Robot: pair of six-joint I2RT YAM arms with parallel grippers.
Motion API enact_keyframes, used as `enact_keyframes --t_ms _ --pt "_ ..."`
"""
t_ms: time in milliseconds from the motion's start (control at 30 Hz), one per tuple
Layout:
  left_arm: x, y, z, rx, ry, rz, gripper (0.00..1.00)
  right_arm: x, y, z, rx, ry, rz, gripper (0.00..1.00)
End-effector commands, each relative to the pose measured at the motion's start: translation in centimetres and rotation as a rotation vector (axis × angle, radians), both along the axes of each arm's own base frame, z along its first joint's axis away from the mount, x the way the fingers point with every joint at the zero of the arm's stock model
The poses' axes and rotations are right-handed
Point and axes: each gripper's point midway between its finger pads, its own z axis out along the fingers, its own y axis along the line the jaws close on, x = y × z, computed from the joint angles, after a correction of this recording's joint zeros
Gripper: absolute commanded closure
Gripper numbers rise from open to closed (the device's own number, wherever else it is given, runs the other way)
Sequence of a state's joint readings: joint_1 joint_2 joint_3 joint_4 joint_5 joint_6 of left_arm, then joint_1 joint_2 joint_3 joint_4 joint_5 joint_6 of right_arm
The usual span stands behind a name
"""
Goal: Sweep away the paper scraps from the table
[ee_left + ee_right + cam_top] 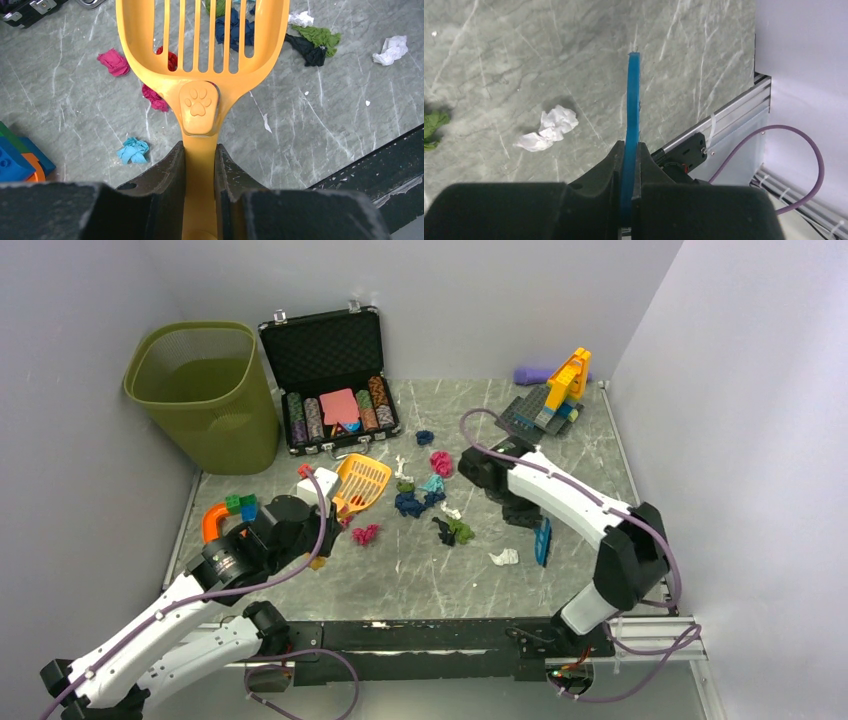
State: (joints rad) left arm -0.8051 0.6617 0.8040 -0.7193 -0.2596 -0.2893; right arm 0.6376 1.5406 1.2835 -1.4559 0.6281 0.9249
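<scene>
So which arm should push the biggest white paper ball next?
Probably right: the right hand grips the blue scraper beside that white ball. The left hand holds the yellow scoop farther off.

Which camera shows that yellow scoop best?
The left wrist view: the scoop fills it, slots and paw print clear, handle clamped in the left gripper. The top view shows it small; the right wrist view misses it.

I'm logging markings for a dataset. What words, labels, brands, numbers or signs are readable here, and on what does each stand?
No words, brands or numbers are readable in any view.
Paw-print sign, no lettering: embossed on the handle of the yellow scoop held by the left hand.
Poker chips in the black case: markings too small to read.
Blue tool in the right hand: seen edge-on, no marking shows.
</scene>
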Motion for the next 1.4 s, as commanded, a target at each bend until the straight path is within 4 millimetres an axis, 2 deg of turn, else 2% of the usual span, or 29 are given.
enact_keyframes --t_ms 0,33,100,200,267,300,400,433,500,567,767,900,1033,1133,1300,1367 --pt "0.4 -0.3 0.7 -0.017 -0.034 -0.009 1.0 -0.7 2.3 -1.8 -0.044 0.049 -0.01 1.0" --pt "0.4 -0.3 0.7 -0.018 -0.035 -0.008 1.0 -0.6 3.7 -2.3 -0.026 0.07 -0.001 1.0" --pt "0.5 -0.2 0.7 -0.015 -0.035 -0.003 1.0 0.0 8.1 -3.7 0.073 0.096 0.061 1.0" --pt "0.6 -0.1 0.5 -0.008 -0.032 0.009 1.0 2.2 14.7 -4.9 0.229 0.075 0.104 1.0" --pt "0.7 0.2 0.4 0.0 -0.03 0.024 1.0 5.0 19.6 -4.1 0.372 0.009 0.123 1.0" --pt "0.7 0.3 0.4 0.003 -0.03 0.03 1.0 6.2 21.4 -3.8 0.424 -0.012 0.132 1.0" --pt "0.8 0.4 0.2 0.008 -0.028 0.04 1.0 9.6 26.5 -1.2 0.578 -0.096 0.192 1.0" --pt "0.8 0.4 0.2 0.009 -0.027 0.043 1.0 10.2 27.8 -0.2 0.627 -0.115 0.215 1.0" --pt "0.8 0.3 -0.1 0.01 -0.02 0.04 1.0 10.8 28.6 1.7 0.671 -0.157 0.239 1.0" --pt "0.8 -0.1 -0.7 0.014 -0.001 0.026 1.0 11.0 27.4 2.9 0.661 -0.194 0.237 1.0" --pt "0.3 -1.7 -2.3 0.039 0.102 -0.032 1.0 9.1 19.8 4.5 0.562 -0.286 0.203 1.0" --pt "-1.6 -5.3 -3.2 -0.037 0.186 -0.232 1.0 7.5 15.0 5.0 0.527 -0.37 0.214 1.0" --pt "-2.9 -7.6 -4.9 -0.077 0.321 -0.289 1.0 6.8 11.0 5.4 0.511 -0.458 0.209 1.0" --pt "-3.2 -9.4 -5.9 -0.08 0.375 -0.301 1.0 6.6 8.8 5.9 0.501 -0.5 0.201 1.0" --pt "-3.6 -13.4 -7.0 -0.01 0.365 -0.315 1.0 6.2 7.6 6.5 0.47 -0.507 0.246 1.0" --pt "-3.4 -14.5 -8.5 0.047 0.382 -0.295 1.0 5.9 7.2 6.8 0.456 -0.504 0.262 1.0"
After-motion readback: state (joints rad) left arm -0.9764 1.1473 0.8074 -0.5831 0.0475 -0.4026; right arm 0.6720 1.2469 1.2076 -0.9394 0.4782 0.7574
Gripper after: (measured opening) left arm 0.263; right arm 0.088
